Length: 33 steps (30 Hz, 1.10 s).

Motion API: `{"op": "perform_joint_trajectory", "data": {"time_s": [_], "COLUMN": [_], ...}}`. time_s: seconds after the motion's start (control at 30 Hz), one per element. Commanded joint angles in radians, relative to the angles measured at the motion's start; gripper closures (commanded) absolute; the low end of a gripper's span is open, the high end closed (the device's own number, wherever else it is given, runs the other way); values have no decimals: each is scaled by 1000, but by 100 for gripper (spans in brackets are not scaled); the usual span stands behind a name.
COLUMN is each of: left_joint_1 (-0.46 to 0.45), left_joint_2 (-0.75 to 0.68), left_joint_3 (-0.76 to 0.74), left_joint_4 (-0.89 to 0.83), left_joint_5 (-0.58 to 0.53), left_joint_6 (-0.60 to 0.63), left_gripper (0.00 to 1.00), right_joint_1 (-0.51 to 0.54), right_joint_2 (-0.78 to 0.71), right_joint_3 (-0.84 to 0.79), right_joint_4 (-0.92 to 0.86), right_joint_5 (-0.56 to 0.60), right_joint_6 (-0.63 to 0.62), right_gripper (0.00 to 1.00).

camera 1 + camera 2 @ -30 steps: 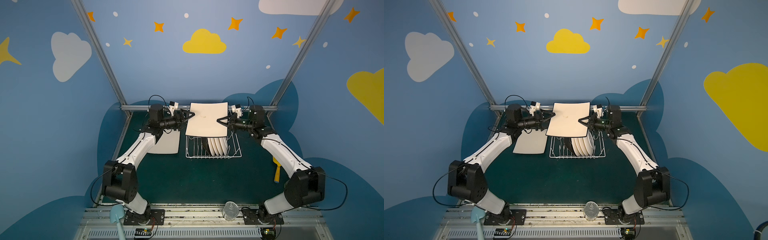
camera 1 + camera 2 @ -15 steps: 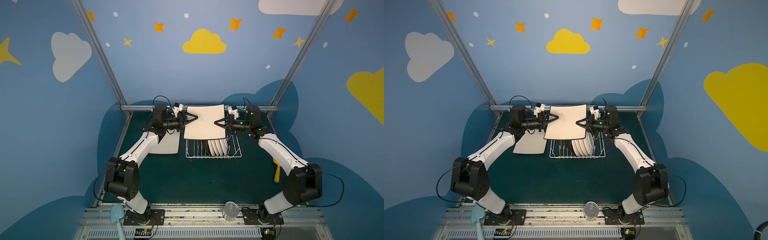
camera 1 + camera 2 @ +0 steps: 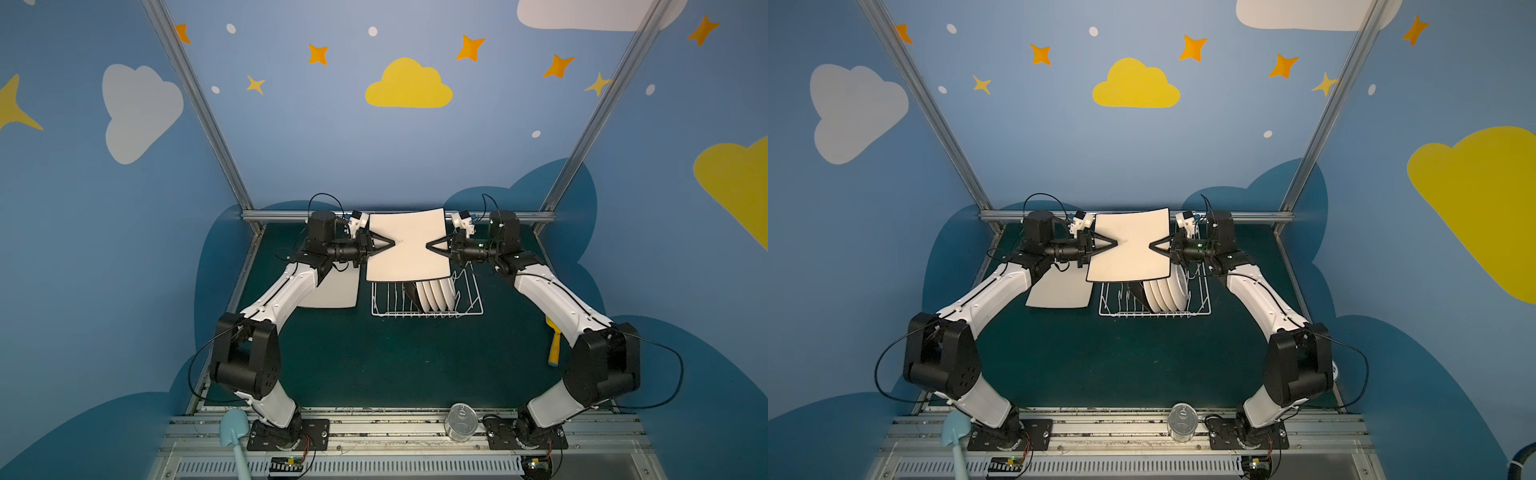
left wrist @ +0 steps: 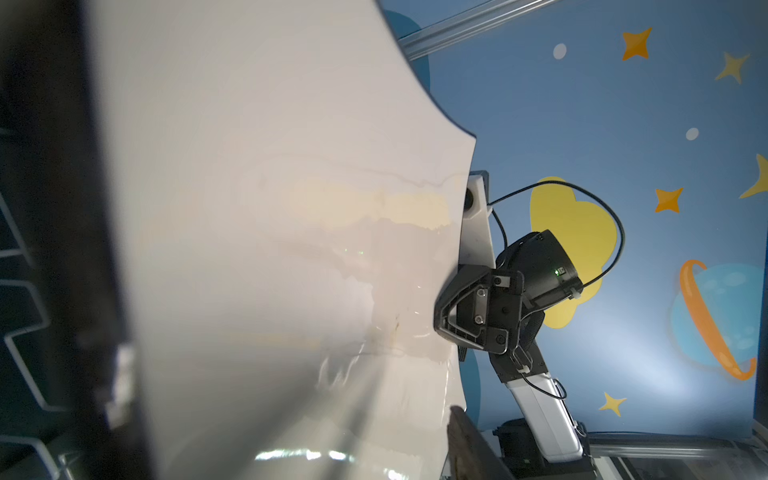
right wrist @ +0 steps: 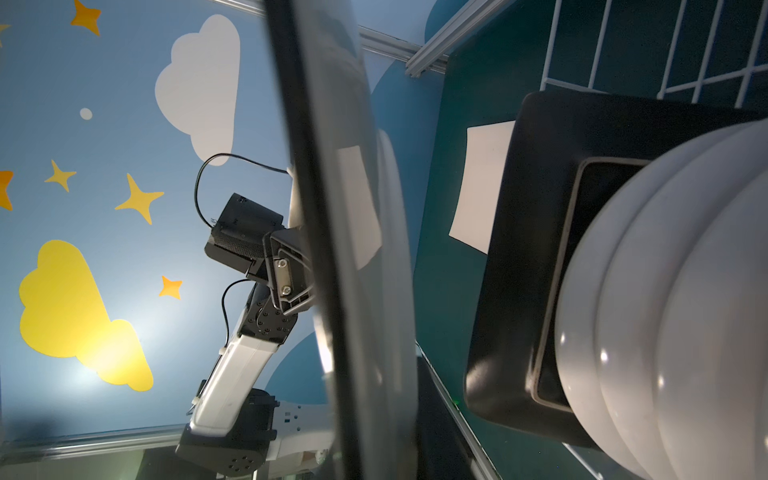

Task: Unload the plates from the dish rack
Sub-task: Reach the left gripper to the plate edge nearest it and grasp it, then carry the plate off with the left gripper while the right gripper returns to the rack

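A glossy cream square plate (image 3: 409, 259) hangs above the white wire dish rack (image 3: 428, 314) on the dark-green counter (image 3: 395, 361), right fingers (image 3: 430, 245) clamping it, left fingers' (image 3: 390, 242) grip unclear.

held plate (image 3: 409, 266): cream | dish rack (image 3: 428, 314): white | mat (image 3: 395, 361): dark green

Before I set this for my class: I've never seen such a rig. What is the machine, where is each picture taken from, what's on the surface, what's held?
It is a robot with two arms, each ending in jaws. Both top views look down from above; each wrist view comes from a camera on one arm. On the green table stands a wire rack holding a black plate and white plates; a cream plate lies flat beside it. A second cream plate is held up over the rack: the right jaws are shut on one edge; the left jaws sit at the opposite edge, grip unclear.
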Motion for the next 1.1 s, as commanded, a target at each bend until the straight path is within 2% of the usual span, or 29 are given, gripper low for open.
{"op": "perform_joint_trajectory", "data": {"time_s": [0.0,0.13,0.33,0.53,0.73,0.9,1.0,1.07], "left_joint_1": [-6,-5,-5,-4,9,17,20,22], "left_joint_2": [-4,-3,-1,-6,-9,-23,-29,-30], "left_joint_3": [28,28,28,28,22,17,19,20], "left_joint_4": [4,10,31,40,64,88,89,91], "left_joint_5": [48,42,41,33,28,28,32,39], "left_joint_6": [26,18,-1,-8,-31,-47,-48,-52], "left_gripper": [56,75,97,97,97,97,97,97], "right_joint_1": [10,13,13,15,13,12,10,10], "right_joint_2": [-8,-6,-4,-2,-18,-27,-31,-33], "right_joint_3": [84,79,76,64,47,49,49,50], "right_joint_4": [81,83,65,76,69,54,37,33], "right_joint_5": [-83,-81,-77,-63,-28,-14,8,17], "right_joint_6": [-42,-40,-47,-32,-35,-38,-52,-53], "right_gripper": [100,100,100,99,81,60,52,40]}}
